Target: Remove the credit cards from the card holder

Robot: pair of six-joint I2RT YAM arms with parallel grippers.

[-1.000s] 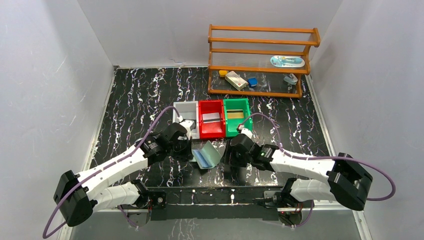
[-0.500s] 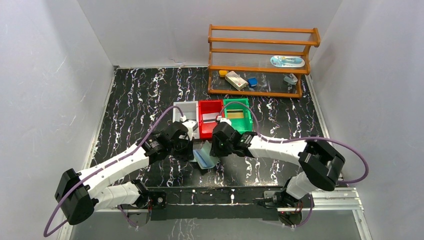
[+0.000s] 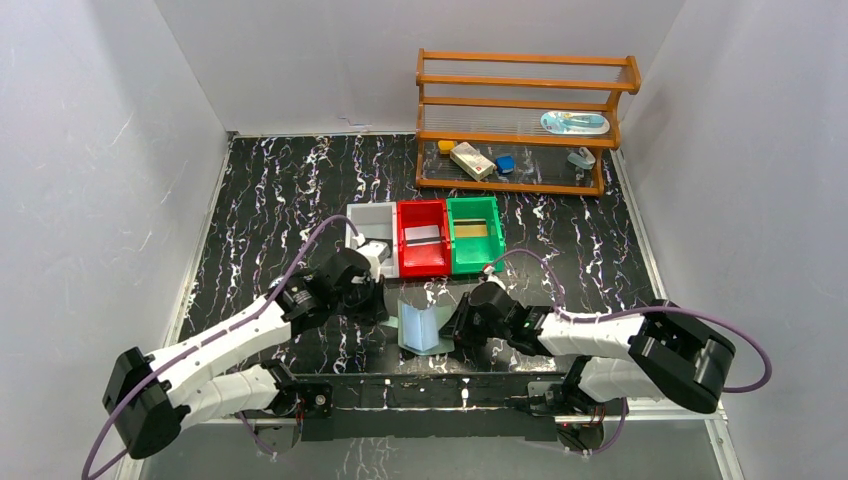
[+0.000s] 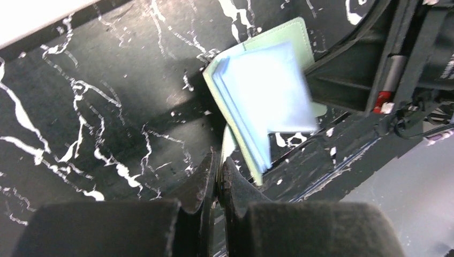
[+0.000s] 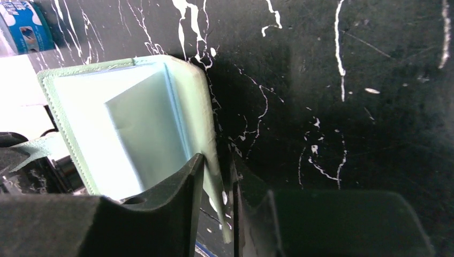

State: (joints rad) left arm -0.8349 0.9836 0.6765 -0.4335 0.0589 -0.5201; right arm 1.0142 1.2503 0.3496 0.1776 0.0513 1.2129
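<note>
Found card holder (image 3: pixel 420 328) propped open on its edge on the bench (image 3: pixel 280 190), caught between the two hands. Saw left hand (image 4: pixel 217 166) clenched almost fully, with the holder's pale tab (image 4: pixel 227 149) running into the pinch. Took that as a grip on the tab. Saw right hand (image 5: pixel 217 166) slightly open around the near cover edge, with the rest of the holder ahead and to its left. Noted both forearms low, reaching inward from either side, wrists tipped toward the bench. Looked into clear pockets (image 4: pixel 267 91): pale blue, no card made out, but too blurred to rule one out. Beyond the hands, spotted silver-grey card (image 3: pixel 422 235) lying in red bin (image 3: pixel 404 245) and gold card (image 3: pixel 472 229) in green bin (image 3: pixel 497 240). Judged extraction largely done, with a check of the pockets left.
</note>
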